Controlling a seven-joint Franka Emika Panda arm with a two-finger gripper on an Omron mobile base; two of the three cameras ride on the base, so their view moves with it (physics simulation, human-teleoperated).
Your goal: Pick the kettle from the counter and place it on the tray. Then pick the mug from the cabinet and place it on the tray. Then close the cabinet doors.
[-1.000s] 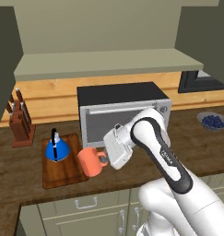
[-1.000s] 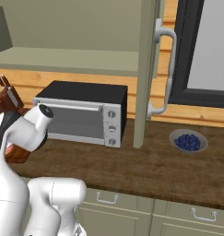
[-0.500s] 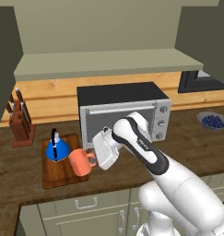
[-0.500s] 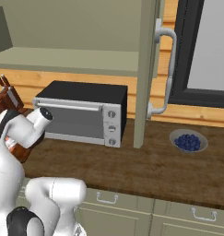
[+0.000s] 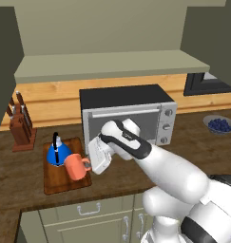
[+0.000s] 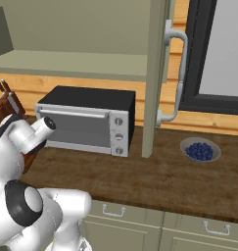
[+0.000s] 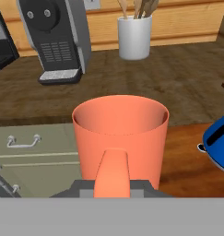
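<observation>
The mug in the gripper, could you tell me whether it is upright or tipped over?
Upright. The mug shows its open rim on top in the hand view, handle toward the gripper, beside the kettle over the tray.

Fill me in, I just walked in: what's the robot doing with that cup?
The gripper is shut on the handle of the orange mug, carrying it upright over the front right part of the wooden tray. The blue kettle already sits on the tray just behind it. The cabinet door stands open, so closing is not yet done.
</observation>
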